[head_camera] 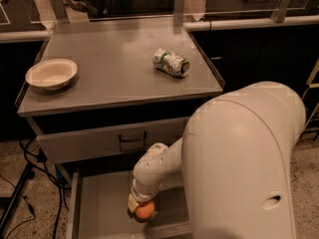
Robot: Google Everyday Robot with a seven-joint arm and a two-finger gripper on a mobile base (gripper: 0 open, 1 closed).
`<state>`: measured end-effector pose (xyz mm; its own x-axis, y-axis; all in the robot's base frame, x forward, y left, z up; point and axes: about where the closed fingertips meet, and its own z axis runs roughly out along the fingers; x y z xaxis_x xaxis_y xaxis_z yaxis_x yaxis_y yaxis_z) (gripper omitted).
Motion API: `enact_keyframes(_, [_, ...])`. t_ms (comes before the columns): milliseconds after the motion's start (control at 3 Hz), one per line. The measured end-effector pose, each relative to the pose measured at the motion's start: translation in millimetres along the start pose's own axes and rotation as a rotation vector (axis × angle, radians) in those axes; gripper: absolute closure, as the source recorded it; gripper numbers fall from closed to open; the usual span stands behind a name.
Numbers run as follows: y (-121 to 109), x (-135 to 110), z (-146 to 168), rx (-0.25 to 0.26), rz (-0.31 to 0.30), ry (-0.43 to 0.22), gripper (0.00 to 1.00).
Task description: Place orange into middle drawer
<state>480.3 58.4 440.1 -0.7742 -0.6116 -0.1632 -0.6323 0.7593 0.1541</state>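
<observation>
Orange (145,210) in end effector (140,211), middle drawer (99,208)

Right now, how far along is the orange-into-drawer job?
Done: middle drawer is open and the orange is down inside it. In hand: claw grips the orange low over the drawer floor; I can't tell if it touches. Left: release and withdraw.
</observation>
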Motion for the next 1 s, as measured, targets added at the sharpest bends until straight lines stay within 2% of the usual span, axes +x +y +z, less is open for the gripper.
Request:
enact_keyframes(333, [-4,0,22,0.005,0.022,0.010,1.00])
enact_keyframes(667, [-2,-6,62,-0.001,0.031,0.032,1.00])
enact_keyframes(1000, [0,-1,65,-0.010,0.036,0.033,1.00])
